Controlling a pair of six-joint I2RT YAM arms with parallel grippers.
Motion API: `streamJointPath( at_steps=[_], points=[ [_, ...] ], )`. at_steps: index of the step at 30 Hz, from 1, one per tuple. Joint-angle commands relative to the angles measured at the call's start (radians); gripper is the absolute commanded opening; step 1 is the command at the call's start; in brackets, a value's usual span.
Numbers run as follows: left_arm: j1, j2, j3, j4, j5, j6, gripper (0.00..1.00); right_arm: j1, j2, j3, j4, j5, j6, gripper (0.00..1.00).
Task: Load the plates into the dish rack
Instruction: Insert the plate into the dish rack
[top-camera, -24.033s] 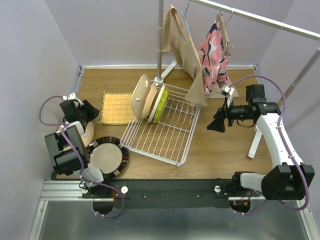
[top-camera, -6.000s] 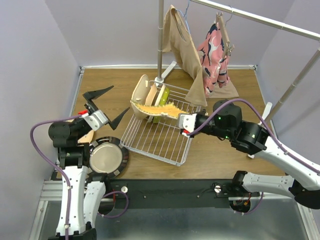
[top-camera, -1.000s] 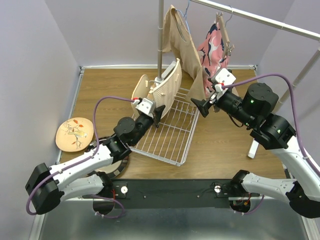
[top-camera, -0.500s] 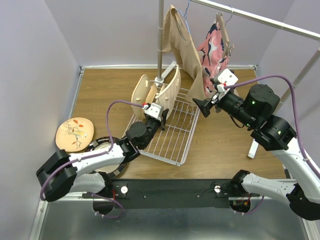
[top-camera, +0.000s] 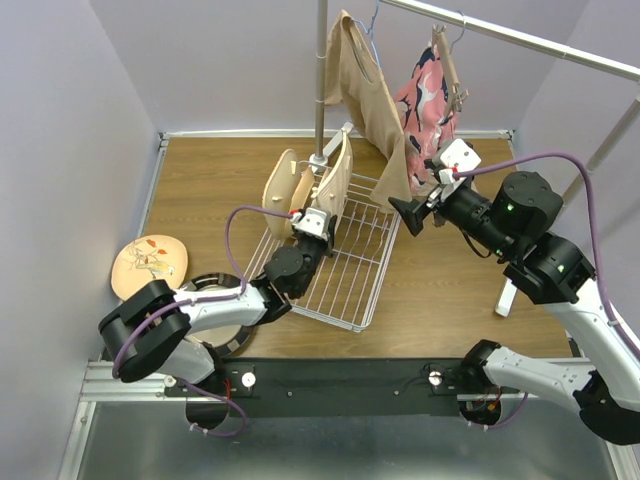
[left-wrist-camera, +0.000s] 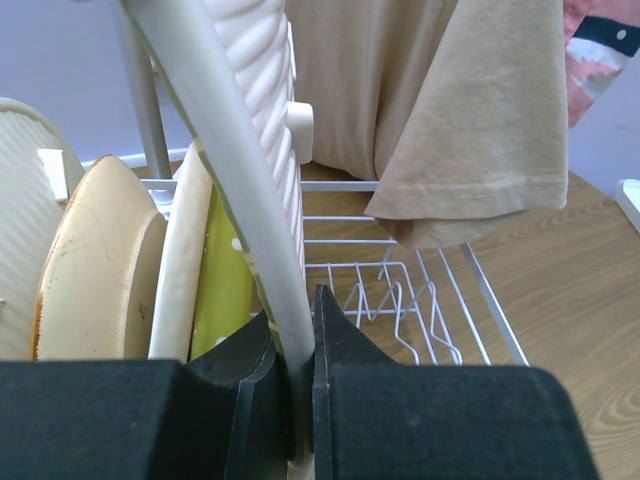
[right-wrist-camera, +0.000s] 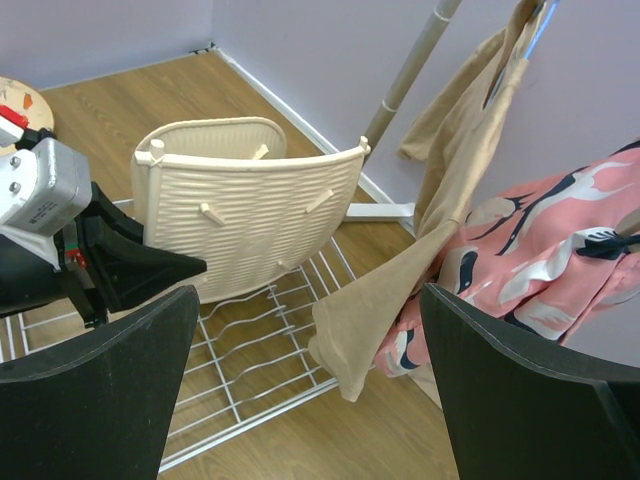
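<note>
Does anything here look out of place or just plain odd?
Yes. The left pincer grips a square, ribbed cream plate, held upright in the dish rack next to the round plates; from the back it hardly looks like a plate. Also, a tan shirt hangs just above the rack's far corner, a strange neighbour for dishes.

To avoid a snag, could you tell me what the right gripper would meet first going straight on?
The right gripper would probably brush the low corner of the hanging beige shirt first, then the dish rack; depth is unclear.
</note>
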Motion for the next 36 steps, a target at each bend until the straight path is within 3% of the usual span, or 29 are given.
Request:
streamJointPath(
  at_steps=[1, 11, 16, 25, 29, 32, 36],
  points=[
    [-0.003, 0.033, -0.005, 0.185, -0.039, 0.043, 0.0, -0.009, -0.022, -0.016, 0.018, 0.011, 0.018, 1.0],
    [0.0, 0.096, -0.037, 0.22, 0.003, 0.075, 0.0, -0.018, -0.03, -0.022, 0.018, -0.026, 0.027, 1.0],
    [0.0, 0.126, -0.036, 0.24, 0.029, 0.161, 0.0, -0.019, -0.028, -0.025, 0.017, -0.027, 0.032, 1.0],
    [0.005, 0.159, -0.04, 0.213, 0.058, 0.123, 0.0, -0.024, -0.027, -0.025, 0.017, -0.03, 0.032, 1.0],
    [0.007, 0.156, -0.04, 0.196, 0.064, 0.095, 0.32, -0.026, -0.027, -0.032, 0.018, -0.037, 0.036, 1.0],
    [0.007, 0.144, -0.037, 0.174, 0.073, 0.085, 0.44, -0.027, -0.027, -0.034, 0.018, -0.04, 0.036, 1.0],
    [0.007, 0.113, -0.042, 0.13, 0.085, 0.057, 0.49, -0.027, -0.027, -0.037, 0.018, -0.038, 0.036, 1.0]
  ],
)
